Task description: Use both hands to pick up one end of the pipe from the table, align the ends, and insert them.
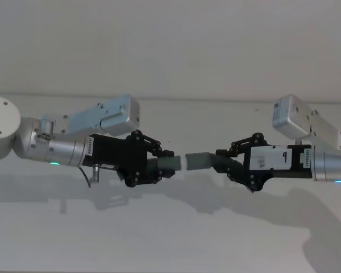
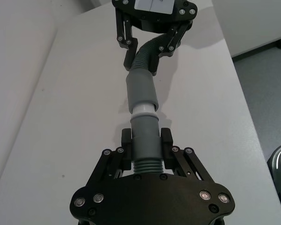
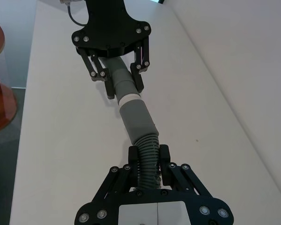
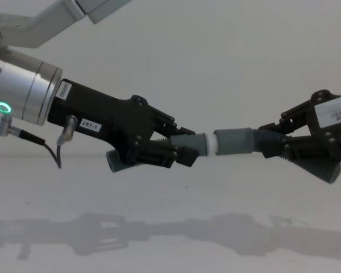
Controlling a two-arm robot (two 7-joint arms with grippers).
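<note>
Insertion step, seen from the left wrist outward. Nearest, the black plastic left pincer (image 2: pixel 146 150) clamps the dark-grey ribbed hose piece with the narrow cuff (image 2: pixel 145 140), its whitish tip (image 2: pixel 143 110) just meeting the mouth of the wider smooth grey socket cuff (image 2: pixel 140 90). Farther off, the black right pincer (image 2: pixel 149 44) grips the second ribbed hose piece (image 2: pixel 149 50) behind that socket. Both pieces hang above the plain white bench (image 2: pixel 75 117), end to end. To seat the joint well (judging from the slight bend at the junction), bring the two axes into line first, then push straight along them without loosening either grip.
</note>
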